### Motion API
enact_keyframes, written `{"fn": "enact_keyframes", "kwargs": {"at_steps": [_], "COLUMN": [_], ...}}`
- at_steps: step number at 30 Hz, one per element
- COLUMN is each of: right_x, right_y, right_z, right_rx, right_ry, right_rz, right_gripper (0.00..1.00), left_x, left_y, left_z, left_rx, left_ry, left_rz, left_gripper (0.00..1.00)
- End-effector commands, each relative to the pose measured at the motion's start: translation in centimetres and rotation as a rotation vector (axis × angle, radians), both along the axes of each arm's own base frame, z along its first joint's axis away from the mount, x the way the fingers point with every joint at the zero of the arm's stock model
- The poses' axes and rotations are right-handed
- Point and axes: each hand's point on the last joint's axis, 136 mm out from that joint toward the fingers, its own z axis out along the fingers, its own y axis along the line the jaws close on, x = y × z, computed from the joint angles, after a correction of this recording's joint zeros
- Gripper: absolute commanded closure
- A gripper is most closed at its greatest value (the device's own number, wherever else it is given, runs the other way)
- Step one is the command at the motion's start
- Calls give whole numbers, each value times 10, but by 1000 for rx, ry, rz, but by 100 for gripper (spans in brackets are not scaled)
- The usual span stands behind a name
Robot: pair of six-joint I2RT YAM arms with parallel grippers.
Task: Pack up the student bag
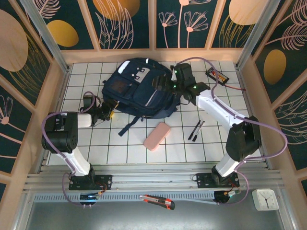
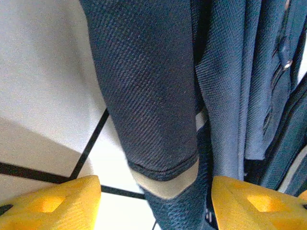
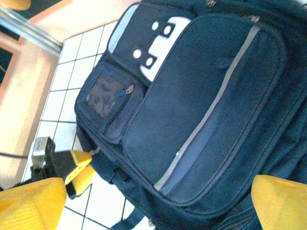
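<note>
Left fingers (image 2: 53,201) about half spread, straddling a hanging fold of navy fabric at the student bag's (image 1: 141,88) 8 o'clock corner. Right fingers (image 3: 280,201) spread wide over its 3 o'clock side.

Progress: early, by my reckoning. The bag lies flat on the white tiled surface (image 1: 96,143), toward 12 o'clock from the middle, front panel up. No pocket looks open from where I stand, and its zips look shut. Nothing appears packed. Loose on the tiles:
- pink pencil case (image 1: 157,136), at 6 o'clock from the bag
- two dark pens (image 1: 195,130), side by side, at 5 o'clock from the bag
- small black device with coloured keys (image 1: 217,75), at 3 o'clock from the bag, near the side wall; too small to name more exactly

What is left, as I judge it: open a compartment, put the items in, close it.

Left fingers, close up: the fabric fold with its pale trim (image 2: 165,184) sits in the gap, with daylight on its left side only. Not pinched, nothing held.

Right fingers, close up: one tip at each side of the front pocket with the grey stripe (image 3: 211,110), above it. Empty, and I cannot tell whether they touch the cloth.
</note>
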Motion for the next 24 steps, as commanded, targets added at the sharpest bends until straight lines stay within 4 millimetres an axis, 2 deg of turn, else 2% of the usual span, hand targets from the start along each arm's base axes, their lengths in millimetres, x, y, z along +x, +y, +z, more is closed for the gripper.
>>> {"fn": "enact_keyframes", "kwargs": {"at_steps": [1,3,7,11,13,15,16,21,24], "right_x": [-16,-25,-28,-27,-28,-29,-30,-41,-54], "right_y": [7,16,26,28,29,30,31,38,48], "right_z": [4,0,6,1,-7,-20,-28,-64,-74], "right_rx": [-8,-63,-150,-152,-149,-153,-173,-270,-300], "right_ry": [-64,-113,-186,-160,-110,-30,11,192,231], "right_rz": [16,43,46,42,36,36,37,34,43], "right_gripper": [1,1,1,1,1,1,2,18,18], "left_x": [17,19,21,22,24,27,30,41,47], "left_y": [-10,-17,-34,-37,-36,-37,-37,-50,-58], "left_z": [9,8,0,-5,-1,9,17,67,96], "left_rx": [-39,-45,-71,-80,-83,-89,-98,-170,-205], "left_ry": [-58,-54,-38,-29,-35,-56,-71,-154,-198], "left_rz": [-1,-11,-18,-8,-5,-2,3,12,19], "left_gripper": [38,38,43,61,80,95,100,100,100]}}
